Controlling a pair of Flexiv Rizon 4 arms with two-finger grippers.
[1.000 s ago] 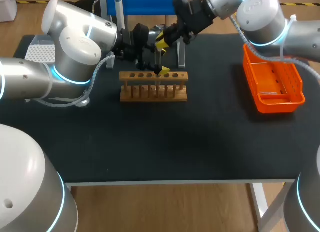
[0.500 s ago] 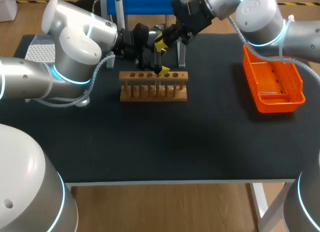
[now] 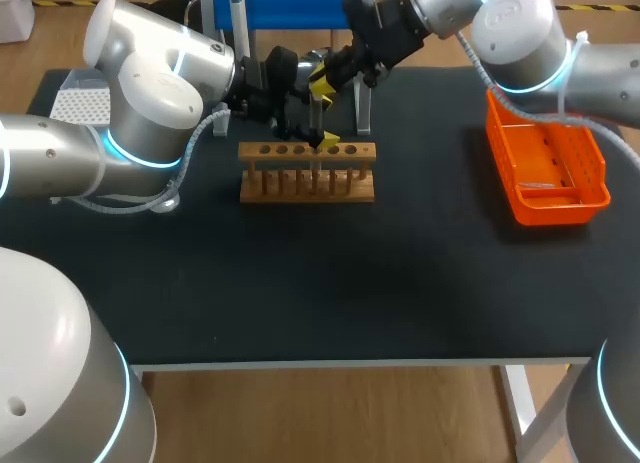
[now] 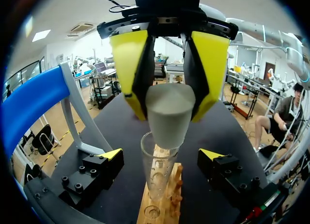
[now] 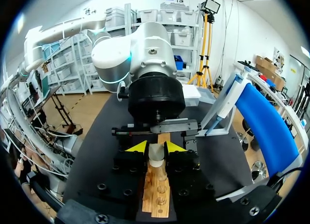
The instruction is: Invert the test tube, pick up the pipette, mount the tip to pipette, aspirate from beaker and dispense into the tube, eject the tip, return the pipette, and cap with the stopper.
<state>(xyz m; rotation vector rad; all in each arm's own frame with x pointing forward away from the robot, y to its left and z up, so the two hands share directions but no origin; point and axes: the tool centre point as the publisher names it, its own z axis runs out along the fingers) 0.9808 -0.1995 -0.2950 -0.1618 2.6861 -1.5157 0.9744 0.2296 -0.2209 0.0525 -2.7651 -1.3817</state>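
Observation:
A clear test tube (image 4: 156, 173) stands upright in the wooden rack (image 3: 307, 173). My right gripper (image 4: 167, 100) is shut on a grey stopper (image 4: 167, 117), whose narrow end sits at the tube's mouth. In the right wrist view the stopper (image 5: 156, 154) shows between the right gripper (image 5: 156, 147) tips, above the rack (image 5: 157, 195). My left gripper (image 4: 160, 156) is open, its fingers on either side of the tube and clear of it. In the head view both grippers meet over the rack, the right gripper (image 3: 322, 83) above the left gripper (image 3: 323, 139).
A blue pipette stand (image 3: 290, 8) rises just behind the rack. An orange basket (image 3: 550, 168) sits at the table's right side. At the far left lies a white tip box (image 3: 80, 105). The black table top (image 3: 330, 283) stretches in front of the rack.

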